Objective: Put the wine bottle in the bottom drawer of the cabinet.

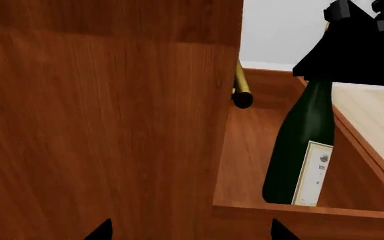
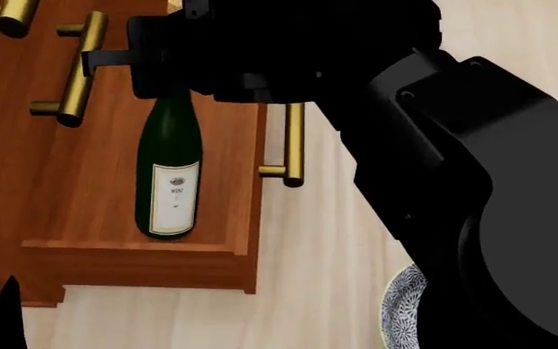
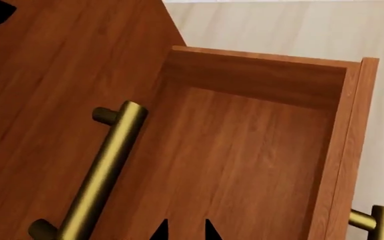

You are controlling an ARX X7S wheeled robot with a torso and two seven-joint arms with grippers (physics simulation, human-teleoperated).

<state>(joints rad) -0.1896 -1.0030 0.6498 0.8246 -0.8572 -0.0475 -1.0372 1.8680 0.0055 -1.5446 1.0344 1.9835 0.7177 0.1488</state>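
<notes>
- While the right gripper (image 2: 177, 69) hangs over the pulled-out bottom drawer (image 2: 248, 218), the wine bottle (image 2: 169, 171) stands upright directly beneath it, its base on or just above the drawer's wood floor; contact cannot be confirmed.
- The bottle's neck disappears into the black gripper body, so the claw appears closed around the neck, though the fingers themselves are hidden in the head view.
- The left gripper (image 1: 188, 231) shows only two dark fingertips set well apart, holding nothing, facing the cabinet (image 1: 98, 125) side with the bottle beyond and to one side.
- Judged from this, carrying and lowering are nearly finished: the bottle is inside the drawer walls.
- Left to do, likely: release the neck, lift the right arm clear past the brass handle (image 2: 293, 145), and perhaps shut the drawer.
- A patterned bowl (image 2: 400, 309) sits well away from the right claw, on the floor side.
</notes>
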